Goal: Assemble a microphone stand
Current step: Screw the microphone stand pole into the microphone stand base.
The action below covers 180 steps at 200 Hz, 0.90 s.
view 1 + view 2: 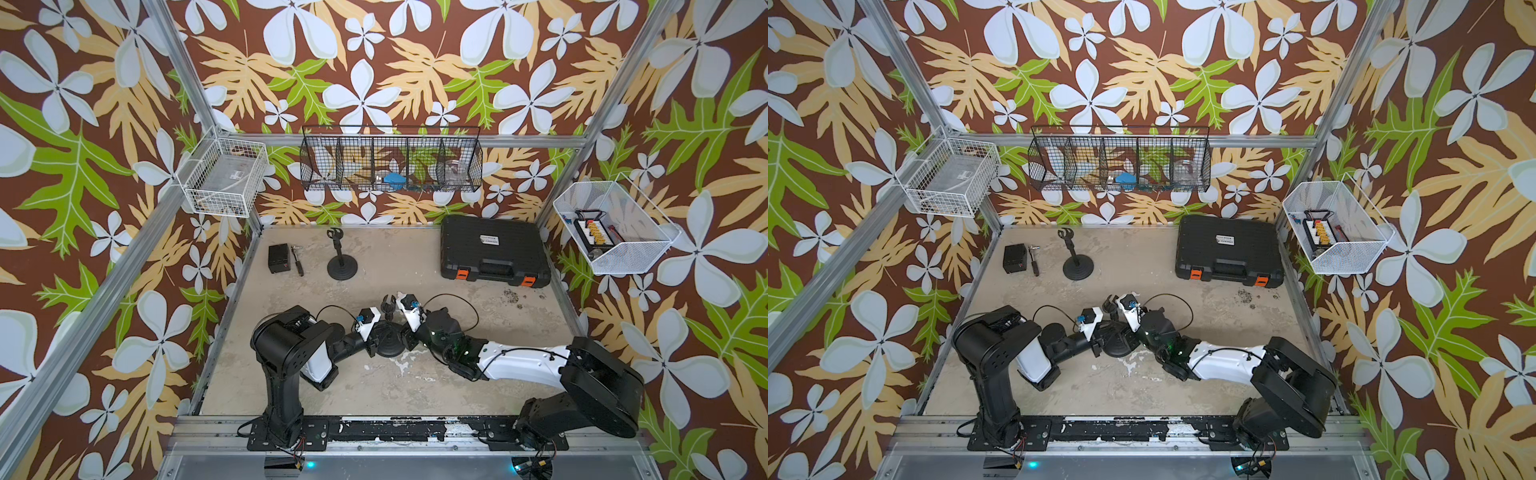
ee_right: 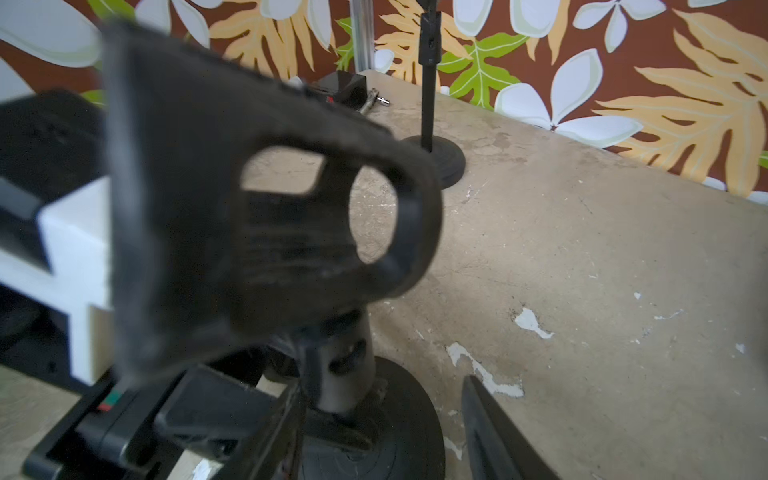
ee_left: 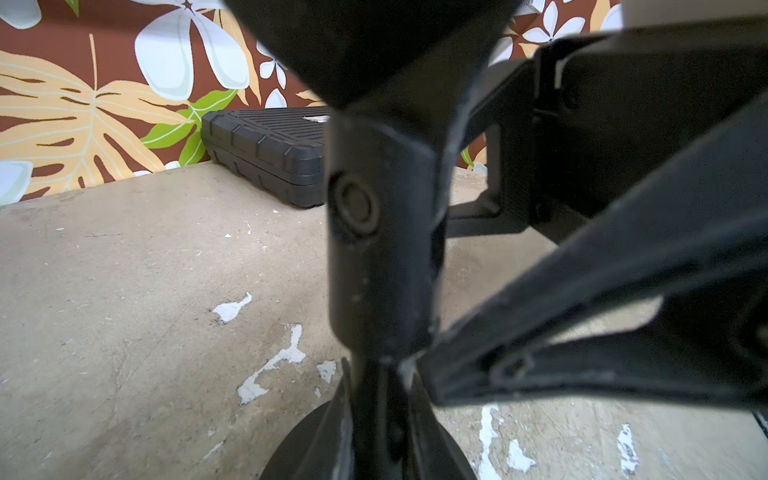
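You look nearly done: pole (image 2: 336,374) upright in its base (image 2: 399,436), clip (image 1: 389,305) on top; left gripper (image 1: 375,340) clamps the pole, right gripper (image 1: 409,338) spread, holding nothing

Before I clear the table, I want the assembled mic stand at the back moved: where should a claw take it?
I'd grip the thin upright pole, midway between the round base and the forked clip. Come in level from the front, jaws either side: the base is a wide flat disc, and the clip is splayed.
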Tool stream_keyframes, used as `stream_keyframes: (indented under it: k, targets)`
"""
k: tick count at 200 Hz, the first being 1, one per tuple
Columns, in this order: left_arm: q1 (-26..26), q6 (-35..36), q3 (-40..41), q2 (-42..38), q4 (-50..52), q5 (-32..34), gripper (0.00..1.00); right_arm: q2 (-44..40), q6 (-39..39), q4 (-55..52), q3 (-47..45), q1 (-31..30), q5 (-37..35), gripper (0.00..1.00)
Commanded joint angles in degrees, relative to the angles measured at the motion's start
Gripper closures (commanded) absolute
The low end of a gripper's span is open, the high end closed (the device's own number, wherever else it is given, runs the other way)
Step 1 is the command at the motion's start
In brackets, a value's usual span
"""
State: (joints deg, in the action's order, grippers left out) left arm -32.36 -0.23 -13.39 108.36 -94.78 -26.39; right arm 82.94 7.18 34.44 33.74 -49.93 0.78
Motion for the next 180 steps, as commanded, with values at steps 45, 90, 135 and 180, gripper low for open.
stream_keyframes:
  k: [45, 90, 135, 180]
  targets:
    - [0.02, 2.58, -0.22, -0.35, 3.39, -1.73, 0.83, -2.64, -15.43, -2.75, 0.61, 10.24, 32.55, 0.49]
    - [0.02, 2.43, -0.31, -0.16, 3.55, -2.44, 0.84, 3.31, -20.37, -9.21, 9.04, 10.30, 35.44, 0.50]
    - [0.02, 2.21, -0.53, -0.10, 3.53, -2.80, 0.84, 5.87, -20.72, -9.26, 11.74, 10.32, 38.95, 0.62]
    - [0.02, 1.82, -0.70, 0.02, 3.39, -2.75, 0.84, 6.54, -18.78, -7.34, 10.70, 10.30, 38.07, 0.92]
